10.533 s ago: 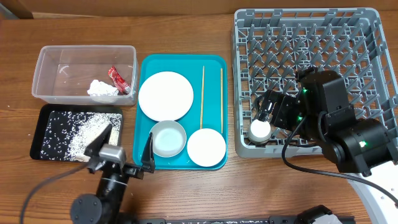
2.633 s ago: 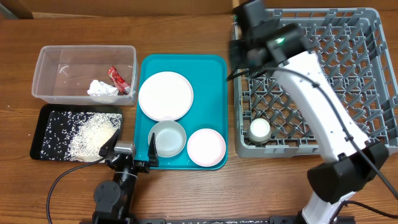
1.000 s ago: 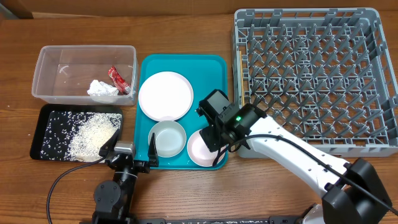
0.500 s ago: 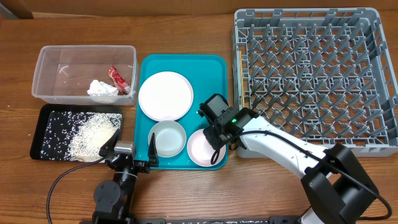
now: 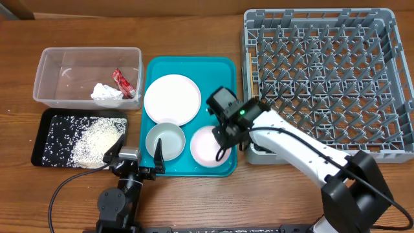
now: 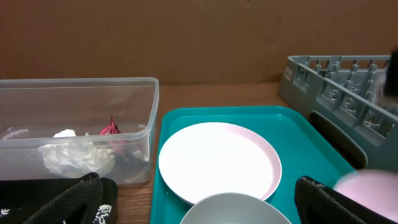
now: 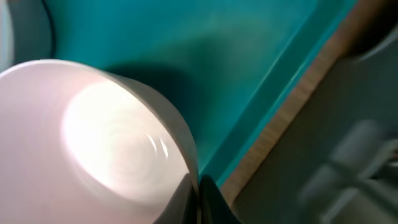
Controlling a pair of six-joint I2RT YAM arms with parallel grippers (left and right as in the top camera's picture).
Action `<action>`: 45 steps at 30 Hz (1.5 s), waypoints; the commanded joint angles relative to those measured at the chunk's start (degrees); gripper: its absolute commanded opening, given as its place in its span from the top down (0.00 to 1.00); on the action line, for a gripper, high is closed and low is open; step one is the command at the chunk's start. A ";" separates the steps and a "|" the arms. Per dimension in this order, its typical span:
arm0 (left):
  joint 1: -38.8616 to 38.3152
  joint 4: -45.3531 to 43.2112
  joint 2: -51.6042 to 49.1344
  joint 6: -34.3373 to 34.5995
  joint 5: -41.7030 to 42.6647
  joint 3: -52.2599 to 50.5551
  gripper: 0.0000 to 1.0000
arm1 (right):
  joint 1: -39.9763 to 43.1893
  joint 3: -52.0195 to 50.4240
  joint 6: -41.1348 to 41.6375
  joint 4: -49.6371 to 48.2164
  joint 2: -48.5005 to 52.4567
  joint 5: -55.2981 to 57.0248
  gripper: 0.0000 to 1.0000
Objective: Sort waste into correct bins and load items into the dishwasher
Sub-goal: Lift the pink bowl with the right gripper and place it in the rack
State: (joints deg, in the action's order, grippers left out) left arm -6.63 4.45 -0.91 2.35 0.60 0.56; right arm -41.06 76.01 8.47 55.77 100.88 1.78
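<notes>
Up close, right hand [image 7: 200, 194] pinching bowl [image 7: 93, 146] rim

Small white bowl [image 5: 206, 146]: opening up, rim pinched in the right gripper [image 5: 224, 134]. Second bowl [image 5: 165, 141] and flat white plate [image 5: 172, 99] lie near, left of the gripper.

The left arm [image 5: 119, 200] sits low at the table's near edge, left of its middle, its dark wrist level. The left gripper [image 5: 134, 154] points toward the far edge with its jaws spread wide and nothing between them. In the wrist view its two black fingers [image 6: 68, 202] stand at the lower corners.

The right arm [image 5: 297, 152] rises from the near right corner, and its white link slants toward the table's middle. Its black wrist is bent downward. The right gripper [image 5: 223, 137] is pinched tight on the rim of a white bowl [image 5: 204, 147], and one dark fingertip [image 7: 208, 196] shows against that rim.
</notes>
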 commanded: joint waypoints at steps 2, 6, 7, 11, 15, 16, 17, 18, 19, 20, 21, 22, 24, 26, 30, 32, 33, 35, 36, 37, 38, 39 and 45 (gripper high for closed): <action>0.26 -0.02 0.17 -1.09 -0.79 -0.26 0.00 | 1.36 7.67 5.51 3.43 -3.13 6.56 0.96; 0.26 -0.02 0.17 -1.09 -0.79 -0.26 0.00 | 2.19 13.29 11.85 7.54 -5.77 19.12 0.96; 0.26 -0.02 0.17 -1.09 -0.79 -0.26 0.00 | 2.29 14.27 14.14 8.33 -6.49 24.20 0.96; 0.26 -0.02 0.17 -1.09 -0.79 -0.26 0.00 | 2.36 15.52 26.23 11.04 -9.20 48.37 0.96; 0.26 -0.02 0.17 -1.09 -0.79 -0.26 0.00 | 5.01 15.52 32.26 12.00 -9.40 60.78 0.96; 0.26 -0.02 0.17 -1.09 -0.79 -0.26 0.00 | 6.29 15.50 32.26 11.74 -9.18 60.28 0.96; 0.26 -0.02 0.17 -1.09 -0.79 -0.26 0.00 | 7.74 15.50 32.28 11.61 -8.83 59.34 0.96; 0.26 -0.02 0.17 -1.09 -0.79 -0.26 0.00 | 9.22 15.50 32.26 11.63 -8.39 58.34 0.96; 0.26 -0.02 0.17 -1.09 -0.79 -0.26 0.00 | 11.06 15.45 32.26 11.63 -7.69 57.20 0.96; 0.26 -0.02 0.17 -1.09 -0.79 -0.26 0.00 | 12.59 15.45 32.26 11.65 -7.06 56.33 0.96; 0.26 -0.02 0.17 -1.09 -0.79 -0.26 0.00 | 14.05 15.43 32.24 11.67 -6.23 55.63 0.96; 0.26 -0.02 0.17 -1.09 -0.79 -0.26 0.00 | 15.32 15.43 32.24 11.69 -5.40 55.43 0.96; 0.26 -0.02 0.17 -1.09 -0.79 -0.26 0.00 | 17.46 15.41 32.02 11.69 -3.23 55.69 0.96; 0.26 -0.02 0.17 -1.09 -0.79 -0.26 0.00 | 19.10 15.41 32.02 11.91 -0.74 58.07 0.96; 0.26 -0.02 0.17 -1.09 -0.79 -0.26 0.00 | 20.28 15.41 29.27 12.31 3.82 61.68 0.96; 0.26 -0.02 0.17 -1.09 -0.79 -0.26 0.00 | 20.17 15.41 28.74 12.28 5.77 61.83 0.96; 0.26 -0.02 0.17 -1.09 -0.79 -0.26 0.00 | 20.09 15.41 28.46 12.31 6.58 61.86 0.96; 0.26 -0.02 0.17 -1.09 -0.79 -0.26 0.00 | 19.74 15.41 26.97 12.31 7.89 61.88 0.96; 0.26 -0.02 0.17 -1.09 -0.79 -0.26 0.00 | 19.50 15.41 26.58 12.37 8.66 61.86 0.96; 0.26 -0.02 0.17 -1.09 -0.79 -0.26 0.00 | 19.23 15.41 26.62 12.61 9.27 61.68 0.96; 0.26 -0.02 0.17 -1.09 -0.79 -0.26 0.00 | 18.80 15.39 26.64 13.00 9.66 61.22 0.96; 0.26 -0.02 0.17 -1.09 -0.79 -0.26 0.00 | 18.21 15.34 26.67 13.35 10.14 60.92 0.96; 0.26 -0.02 0.17 -1.09 -0.79 -0.26 0.00 | 13.92 15.08 26.67 14.73 10.49 60.78 0.96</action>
State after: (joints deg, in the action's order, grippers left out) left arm -6.63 4.45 -0.91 2.35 0.60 0.56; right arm -24.97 90.30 35.75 70.15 110.65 63.20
